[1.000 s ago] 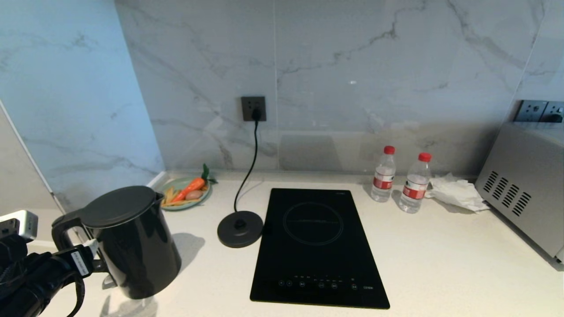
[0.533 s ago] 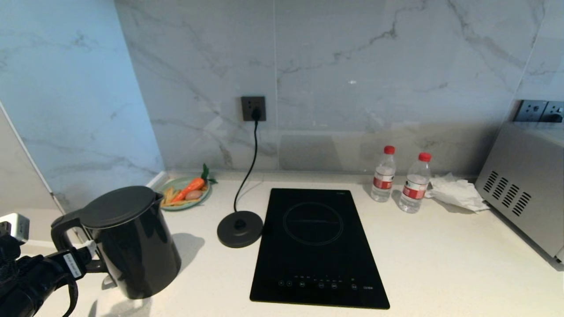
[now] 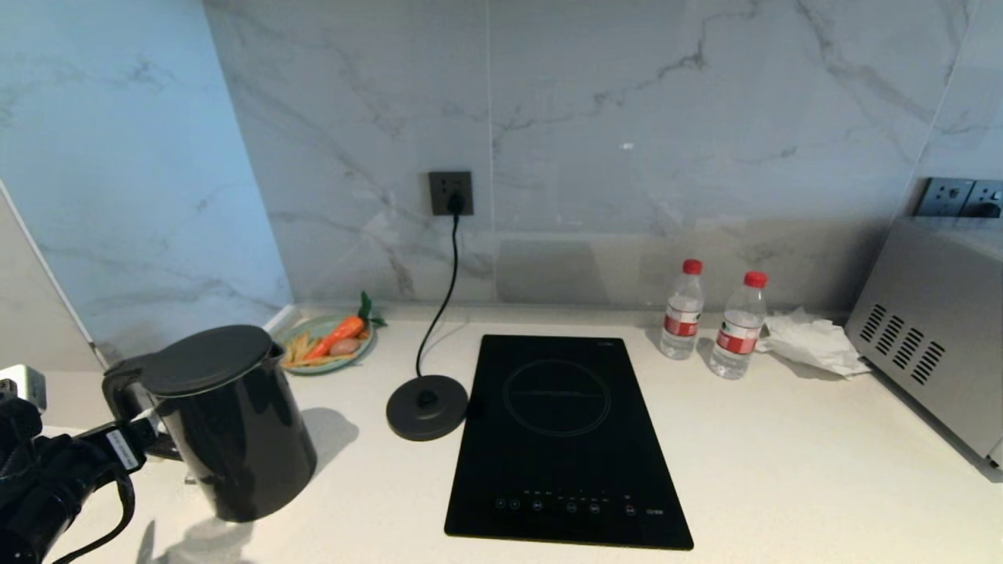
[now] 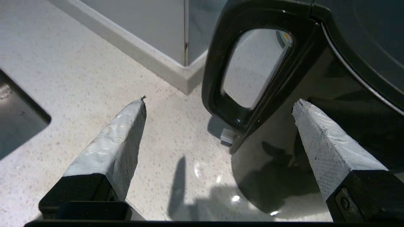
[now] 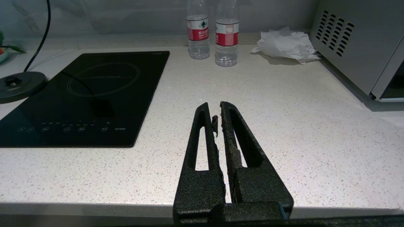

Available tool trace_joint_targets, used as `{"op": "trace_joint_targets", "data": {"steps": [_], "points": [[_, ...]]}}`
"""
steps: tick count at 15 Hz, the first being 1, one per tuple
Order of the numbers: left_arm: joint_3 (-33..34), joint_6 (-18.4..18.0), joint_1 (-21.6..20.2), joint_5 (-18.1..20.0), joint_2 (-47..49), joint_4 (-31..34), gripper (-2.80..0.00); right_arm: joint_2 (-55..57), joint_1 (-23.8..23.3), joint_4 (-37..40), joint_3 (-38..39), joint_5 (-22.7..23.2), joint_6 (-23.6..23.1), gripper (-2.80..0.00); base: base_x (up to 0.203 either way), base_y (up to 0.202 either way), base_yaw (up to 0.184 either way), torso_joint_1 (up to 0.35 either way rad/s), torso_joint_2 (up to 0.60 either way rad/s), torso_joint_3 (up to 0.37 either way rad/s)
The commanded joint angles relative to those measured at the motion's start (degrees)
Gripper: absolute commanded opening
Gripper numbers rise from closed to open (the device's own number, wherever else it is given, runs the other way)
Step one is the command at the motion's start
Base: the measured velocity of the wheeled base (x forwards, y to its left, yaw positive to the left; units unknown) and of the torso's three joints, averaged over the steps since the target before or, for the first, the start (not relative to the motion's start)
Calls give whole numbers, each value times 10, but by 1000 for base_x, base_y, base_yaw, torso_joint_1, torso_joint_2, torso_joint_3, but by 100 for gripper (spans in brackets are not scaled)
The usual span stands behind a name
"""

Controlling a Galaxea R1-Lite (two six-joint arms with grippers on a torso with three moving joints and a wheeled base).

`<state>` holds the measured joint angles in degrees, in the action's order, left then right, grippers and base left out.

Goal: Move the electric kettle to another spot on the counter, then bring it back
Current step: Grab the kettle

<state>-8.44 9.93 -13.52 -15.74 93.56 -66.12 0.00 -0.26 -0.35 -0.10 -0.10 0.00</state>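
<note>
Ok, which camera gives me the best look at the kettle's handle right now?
The left wrist view: the electric kettle's handle is in the upper middle of the frame, its loop fully visible between the open left claw fingers, untouched. The head view shows only the handle's top behind the arm. The right wrist view misses it entirely.

White counter — kettle, hob, bottles.

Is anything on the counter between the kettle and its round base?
Nothing visible. The electric kettle stands left of the round base with only bare counter between them; the plate of vegetables sits further back, off that path.
</note>
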Motion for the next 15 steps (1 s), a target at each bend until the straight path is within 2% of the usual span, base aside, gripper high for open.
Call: {"op": "trace_joint_targets", "data": {"steps": [1,4,6,7,9,12,15], "points": [[22,-4,-22,7,36,-70,0,0,0,0,0,0,0,-280,0,0,0,0,0,0],[28,-5,-66,75,39,-84,0,0,0,-1,0,0,0,-280,0,0,0,0,0,0],[22,-9,-107,148,39,-85,0,0,1,0,0,0,0,-280,0,0,0,0,0,0],[10,-18,-125,182,42,-85,0,0,1,0,0,0,0,-280,0,0,0,0,0,0],[-32,-33,-156,222,58,-91,0,0,1,0,0,0,0,-280,0,0,0,0,0,0],[-46,-39,-175,320,77,-114,0,0,0,0,0,0,0,-280,0,0,0,0,0,0],[-45,-76,-178,334,135,-169,0,0,1,-1,0,0,0,-280,0,0,0,0,0,0]]}}
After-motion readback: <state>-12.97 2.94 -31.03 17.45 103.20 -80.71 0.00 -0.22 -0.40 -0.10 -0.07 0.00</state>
